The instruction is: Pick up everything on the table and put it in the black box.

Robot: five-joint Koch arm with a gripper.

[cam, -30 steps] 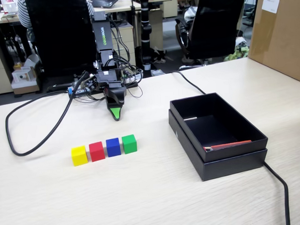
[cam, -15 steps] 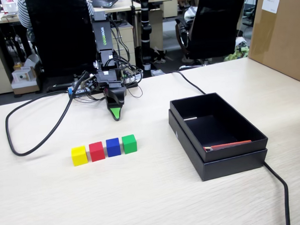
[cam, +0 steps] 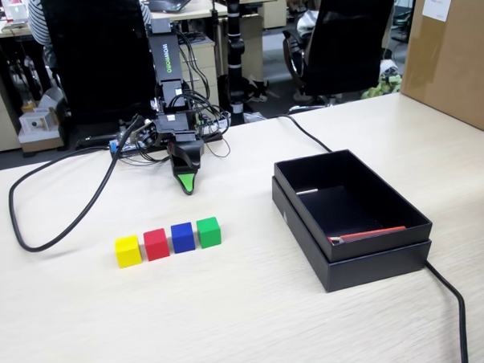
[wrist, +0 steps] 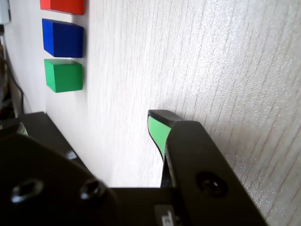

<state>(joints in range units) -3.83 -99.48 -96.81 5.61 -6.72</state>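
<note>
Nothing moved; cubes (cam: 168, 239) near gripper (cam: 187, 185).

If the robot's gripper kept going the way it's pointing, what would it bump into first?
Probably the table: the gripper points down with its tip almost on the wood. The green cube lies farther ahead, apart from it.

The wrist view's top edge cuts the red cube (wrist: 62, 5).
</note>
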